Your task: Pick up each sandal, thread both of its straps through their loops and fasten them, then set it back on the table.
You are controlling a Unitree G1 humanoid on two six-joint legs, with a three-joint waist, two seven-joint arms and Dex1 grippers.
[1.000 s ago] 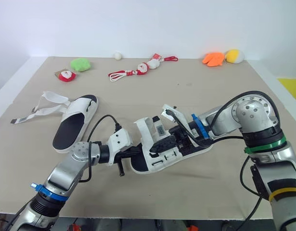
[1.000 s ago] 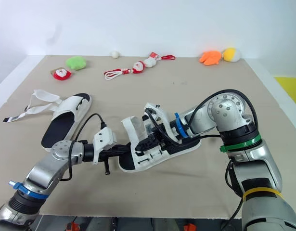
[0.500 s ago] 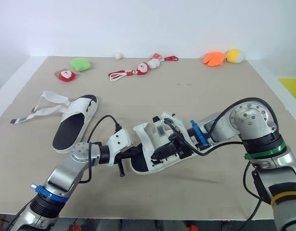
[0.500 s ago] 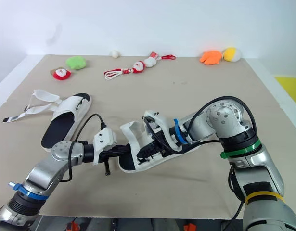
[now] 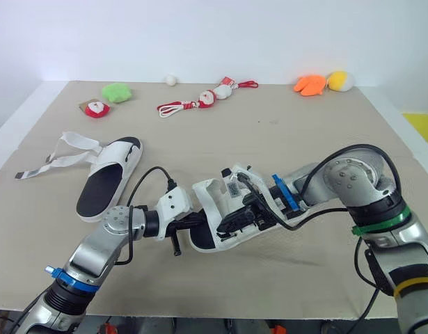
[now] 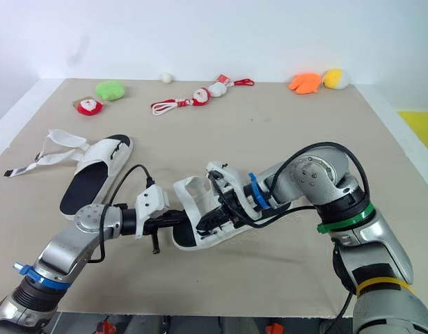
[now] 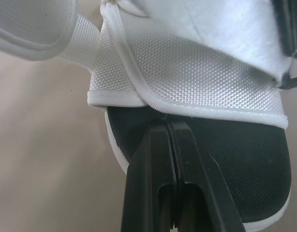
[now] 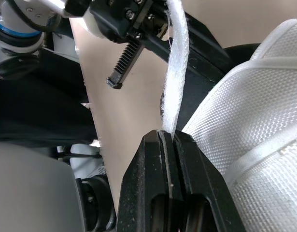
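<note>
Open tabletop [image 5: 325,132] mid-right; second sandal [image 5: 109,177] left, toys [image 5: 207,99] along far edge

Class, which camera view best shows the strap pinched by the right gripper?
Right wrist view: the strap rises from the shut right gripper. Eye views barely show it; left wrist view shows sandal fabric.

Near sandal [image 5: 200,242] loops hidden behind right tool [image 8: 168,137], its strap [image 8: 176,72] cut off at edge

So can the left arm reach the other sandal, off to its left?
Probably not yet: the left gripper is shut on the end of the near sandal while the right gripper pinches its strap. Otherwise the table towards the other sandal looks free.
</note>
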